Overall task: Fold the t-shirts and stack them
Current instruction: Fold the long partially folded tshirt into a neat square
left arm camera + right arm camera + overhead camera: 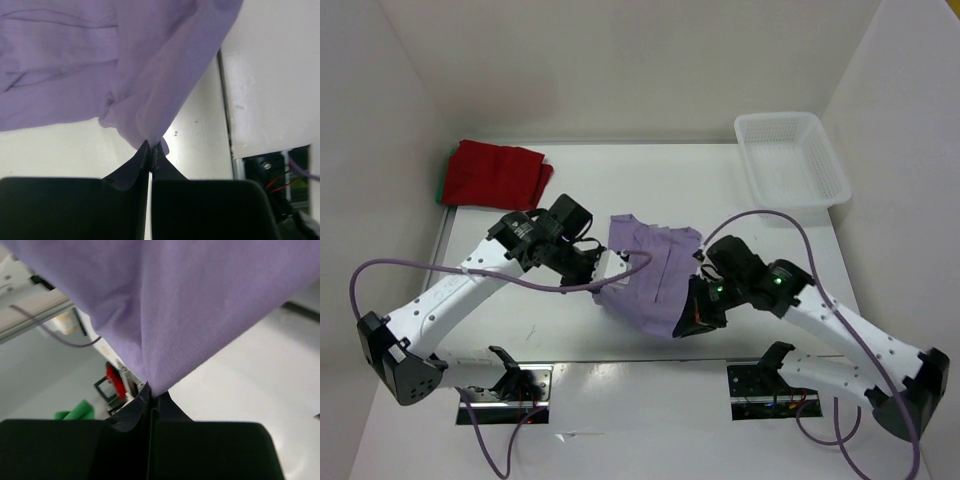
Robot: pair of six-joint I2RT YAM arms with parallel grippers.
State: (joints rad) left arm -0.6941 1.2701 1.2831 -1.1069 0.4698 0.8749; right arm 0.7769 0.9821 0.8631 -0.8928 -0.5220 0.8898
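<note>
White-walled bay, white table [740,215], lattice basket [835,175] at far right corner. Lavender t-shirt [655,275] mid-table, strung between both arms, near edge lifted. Left gripper [151,148] pinched tight on thin corner of cloth. Right gripper [151,391] clamped likewise on opposite corner. Dark red t-shirt [495,175] folded at far left, green t-shirt [77,411] mostly hidden by it. Likely risks: shallow pinch slipping under tension, uneven pull skewing the fold, slack middle bunching on lowering and spoiling the stack.
</note>
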